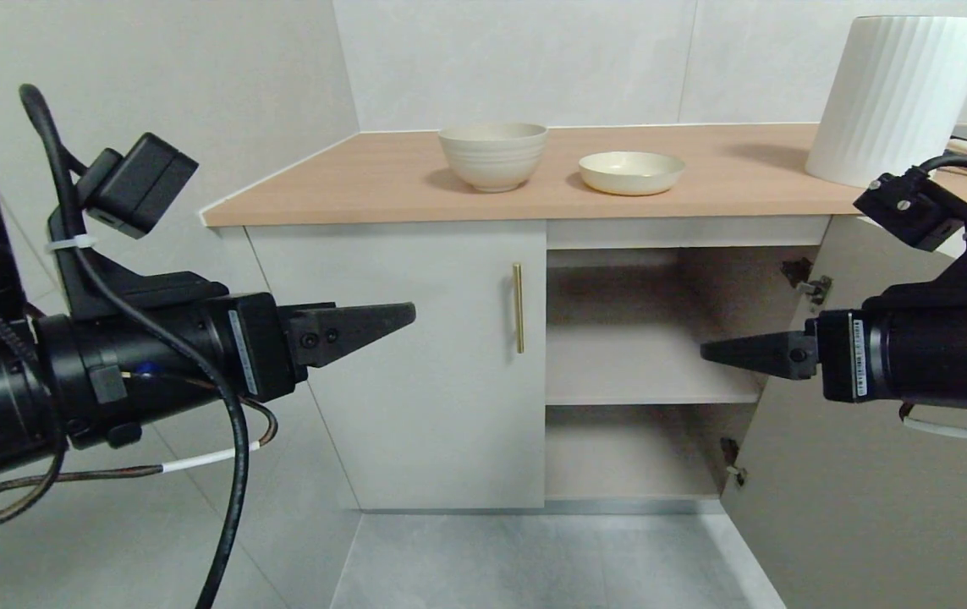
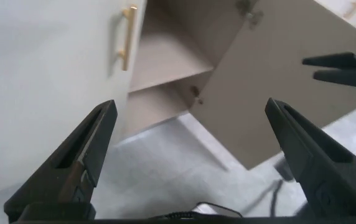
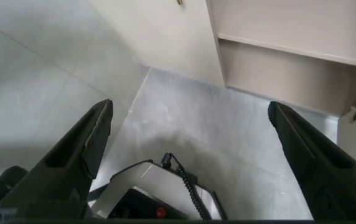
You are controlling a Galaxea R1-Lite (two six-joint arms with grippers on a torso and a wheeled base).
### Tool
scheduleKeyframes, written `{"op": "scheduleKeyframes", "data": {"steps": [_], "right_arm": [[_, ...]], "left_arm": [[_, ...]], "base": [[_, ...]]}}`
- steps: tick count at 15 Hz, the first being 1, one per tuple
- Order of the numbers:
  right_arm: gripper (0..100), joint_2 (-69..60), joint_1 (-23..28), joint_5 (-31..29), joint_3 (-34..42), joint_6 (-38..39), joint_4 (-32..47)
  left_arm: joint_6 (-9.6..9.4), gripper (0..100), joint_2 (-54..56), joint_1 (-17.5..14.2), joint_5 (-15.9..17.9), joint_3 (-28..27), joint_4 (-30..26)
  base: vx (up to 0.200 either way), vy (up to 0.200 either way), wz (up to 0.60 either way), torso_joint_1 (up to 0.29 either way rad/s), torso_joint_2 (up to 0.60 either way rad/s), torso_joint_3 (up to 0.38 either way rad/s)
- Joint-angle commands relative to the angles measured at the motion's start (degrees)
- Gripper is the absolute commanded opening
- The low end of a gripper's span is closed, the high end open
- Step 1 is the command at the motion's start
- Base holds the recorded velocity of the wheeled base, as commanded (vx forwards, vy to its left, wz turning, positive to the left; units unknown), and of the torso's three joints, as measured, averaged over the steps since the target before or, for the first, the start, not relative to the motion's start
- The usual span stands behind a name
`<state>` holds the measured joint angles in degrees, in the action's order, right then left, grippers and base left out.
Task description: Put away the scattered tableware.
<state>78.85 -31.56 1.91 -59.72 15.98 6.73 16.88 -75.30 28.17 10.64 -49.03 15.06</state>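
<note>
The left gripper (image 1: 409, 315) is the closest thing, at the height of the closed door, and in the left wrist view its black pointed jaws stand wide apart with nothing between them (image 2: 191, 104). The right gripper (image 1: 705, 351) is in front of the open half of the cabinet; its jaws are also spread wide and hold nothing (image 3: 189, 106). The matte beige round bowl with ribbed wall (image 1: 492, 155) stands on the light wood-pattern counter top (image 1: 348, 188), a little left of the middle and nearer the front edge. Its inside is hidden behind its rim. Just beside it toward the right, not touching, lies the shallow cream round dish (image 1: 631, 172), whose plain inside is partly visible. A tall white ribbed cylinder (image 1: 898, 97) stands at the right end of the counter and is in view up to the top. The dark things behind it are too small to make out. Below, the pale grey cabinet door with a brass-coloured bar handle (image 1: 518, 307) is closed. The right door (image 1: 830, 499) is swung open, partly covered by the right arm. A pale shelf board (image 1: 644, 368) divides the open half into an upper and a lower compartment.
</note>
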Motion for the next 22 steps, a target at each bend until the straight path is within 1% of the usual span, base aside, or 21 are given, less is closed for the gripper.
{"op": "scheduleKeyframes", "data": {"steps": [1, 3, 5, 17, 22], "right_arm": [[100, 1.0, -0.2, -0.1, -0.1, 0.1, 0.0], [100, 1.1, -0.2, -2.6, -0.5, 0.1, -0.2], [100, 0.9, -0.2, -3.8, -0.7, 0.1, -0.3], [100, -1.0, -0.2, -3.2, -0.2, 0.0, -0.1], [100, -1.5, -0.2, -3.2, -0.1, 0.0, 0.0]], "left_arm": [[-0.36, 100, -0.1, -0.4, -0.8, 0.1, 0.1], [-3.09, 100, -0.1, -0.3, -1.4, 0.7, 0.0], [-3.96, 100, -0.1, -0.4, -1.4, 1.0, 0.1], [-3.88, 100, 0.1, -0.4, -1.3, 0.7, 0.1], [-3.79, 100, 0.1, -0.4, -1.4, 0.7, 0.1]], "base": [[0.0, 0.0, 0.0, 0.0, 0.0, 0.0], [0.0, 0.0, 0.0, 0.0, 0.0, 0.0], [0.0, 0.0, 0.0, 0.0, 0.0, 0.0], [0.0, 0.0, 0.0, 0.0, 0.0, 0.0], [0.2, 0.0, 0.0, 0.003, 0.0, 0.002]]}}
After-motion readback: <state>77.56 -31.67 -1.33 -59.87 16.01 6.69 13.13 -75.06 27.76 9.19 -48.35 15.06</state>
